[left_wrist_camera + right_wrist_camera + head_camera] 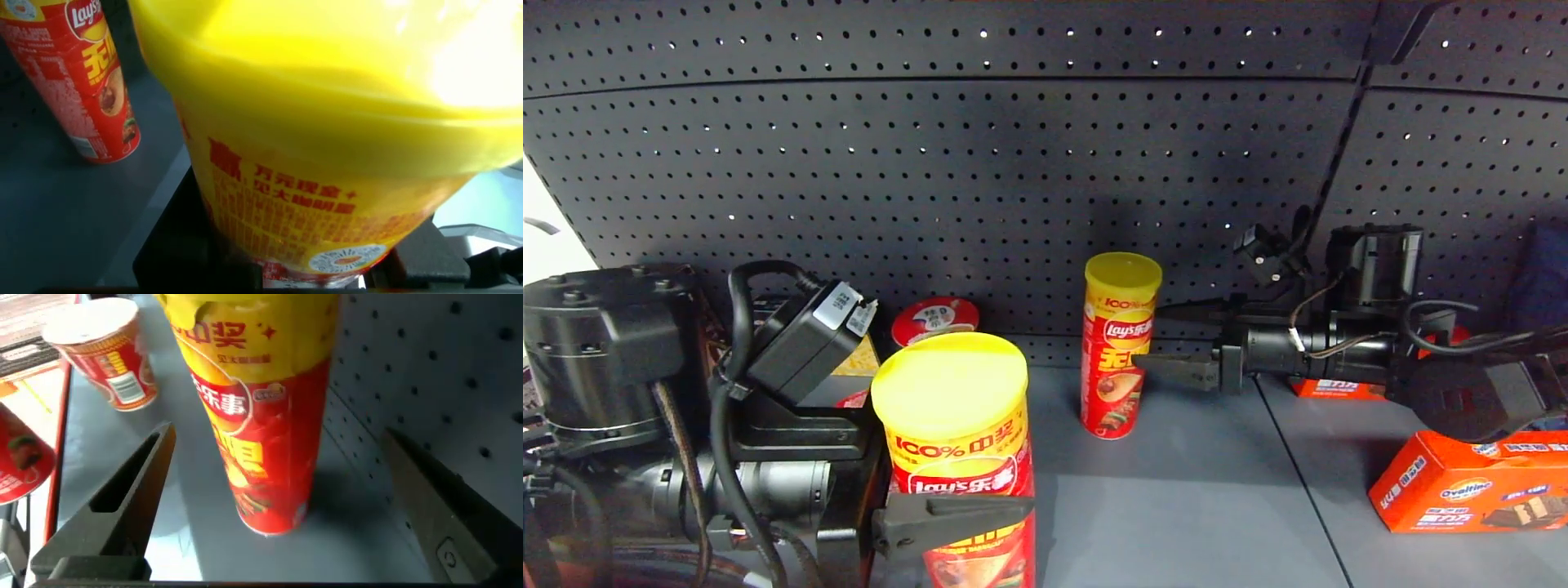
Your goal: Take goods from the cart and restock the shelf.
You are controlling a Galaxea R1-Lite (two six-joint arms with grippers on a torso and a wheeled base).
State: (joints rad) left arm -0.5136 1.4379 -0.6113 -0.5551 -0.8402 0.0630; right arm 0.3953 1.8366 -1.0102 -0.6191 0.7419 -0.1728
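Note:
A red chips can with a yellow lid (1121, 343) (261, 416) stands upright on the grey shelf (1192, 490), close to the pegboard back. My right gripper (1150, 336) (276, 434) is open around it, one finger (122, 498) on each side, with a gap between the fingers and the can. A second, identical chips can (956, 441) (327, 122) is held upright at the front left, with my left gripper (968, 510) shut on its lower body. The standing can (78, 82) also shows beyond the held one in the left wrist view.
A cup with a red-and-white lid (934, 320) (110, 359) stands at the back left of the shelf. Orange boxes lie on the right: one near the front (1474, 482), another under my right arm (1339, 388). Open shelf floor lies between the two cans.

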